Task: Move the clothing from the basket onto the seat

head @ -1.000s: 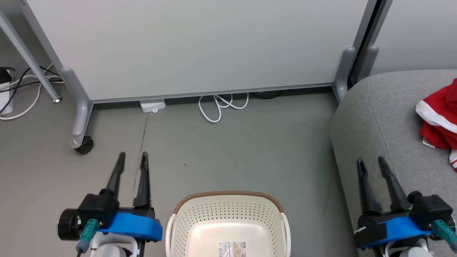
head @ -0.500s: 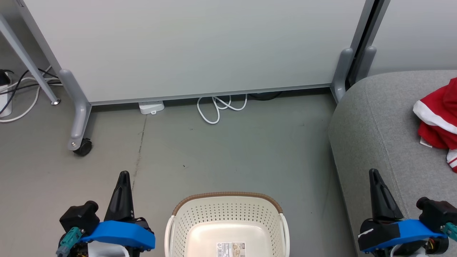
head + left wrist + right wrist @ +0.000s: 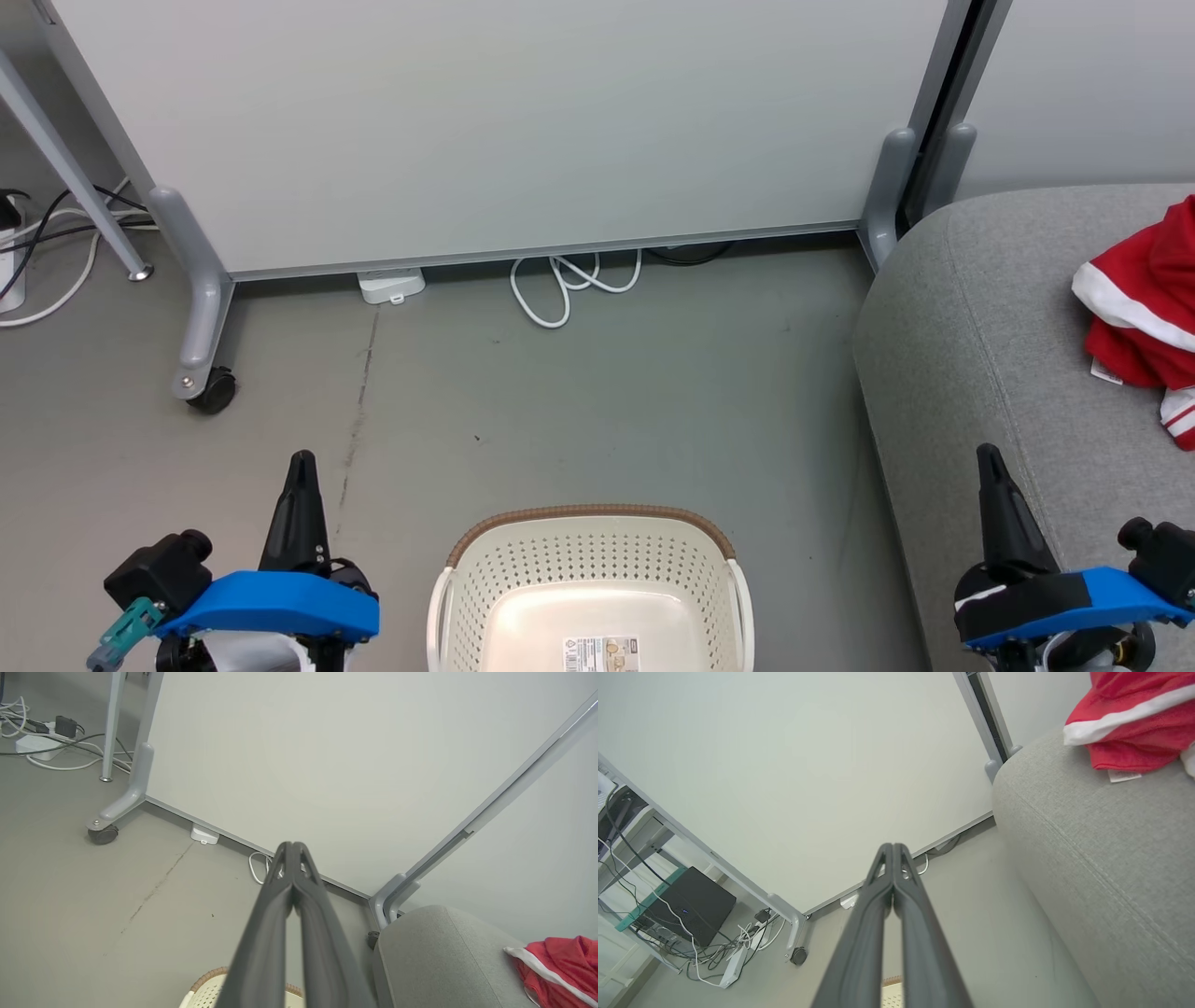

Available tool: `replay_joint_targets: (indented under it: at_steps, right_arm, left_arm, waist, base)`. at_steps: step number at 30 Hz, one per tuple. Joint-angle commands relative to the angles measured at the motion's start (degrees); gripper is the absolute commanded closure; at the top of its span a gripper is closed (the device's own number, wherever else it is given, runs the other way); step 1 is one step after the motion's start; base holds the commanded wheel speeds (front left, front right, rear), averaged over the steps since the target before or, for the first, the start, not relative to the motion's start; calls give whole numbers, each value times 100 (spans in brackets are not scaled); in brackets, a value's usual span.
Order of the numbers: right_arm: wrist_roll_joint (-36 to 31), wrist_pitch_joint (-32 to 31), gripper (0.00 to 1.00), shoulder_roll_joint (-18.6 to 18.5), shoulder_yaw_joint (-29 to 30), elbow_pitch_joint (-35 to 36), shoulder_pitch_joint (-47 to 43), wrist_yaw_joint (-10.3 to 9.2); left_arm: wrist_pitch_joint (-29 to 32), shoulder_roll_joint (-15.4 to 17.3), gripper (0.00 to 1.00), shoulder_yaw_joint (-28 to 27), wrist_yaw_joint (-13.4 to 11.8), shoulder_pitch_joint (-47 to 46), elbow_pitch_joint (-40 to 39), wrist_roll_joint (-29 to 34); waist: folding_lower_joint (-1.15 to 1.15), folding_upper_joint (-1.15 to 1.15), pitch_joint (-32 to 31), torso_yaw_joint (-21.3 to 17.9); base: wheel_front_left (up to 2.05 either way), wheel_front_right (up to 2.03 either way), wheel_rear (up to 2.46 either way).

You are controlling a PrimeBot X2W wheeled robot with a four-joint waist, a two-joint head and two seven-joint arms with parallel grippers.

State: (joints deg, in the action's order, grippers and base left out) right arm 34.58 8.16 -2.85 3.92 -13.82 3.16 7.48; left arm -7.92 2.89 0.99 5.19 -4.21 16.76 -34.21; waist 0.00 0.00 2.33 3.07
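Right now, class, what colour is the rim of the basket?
Brown, woven-looking rim on a cream-white basket; the head view shows it best.

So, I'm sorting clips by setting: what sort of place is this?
Probably an office or lab corner: a wheeled partition panel, floor cables with a power strip, and a grey sofa seat.

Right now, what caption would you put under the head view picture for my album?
Basket looks empty, red clothing lies on the seat, left gripper and right gripper shut.
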Motion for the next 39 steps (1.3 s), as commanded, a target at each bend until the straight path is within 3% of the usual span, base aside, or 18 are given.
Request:
replay_joint_targets:
  at_steps: [1, 39]
  right_arm:
    - [273, -56, 100, -9, 21, 72, 138, 1]
    - [2958, -755, 100, -7, 144, 31, 245, 2]
  left_arm:
    - [57, 1, 100, -46, 43, -151, -103, -265]
    - [738, 0, 100, -397, 142, -204, -198, -2976]
  waist:
    - [0, 0, -4, -6]
    - [0, 0, -85, -121]
  base:
    - [0, 0, 0]
    - [0, 0, 0]
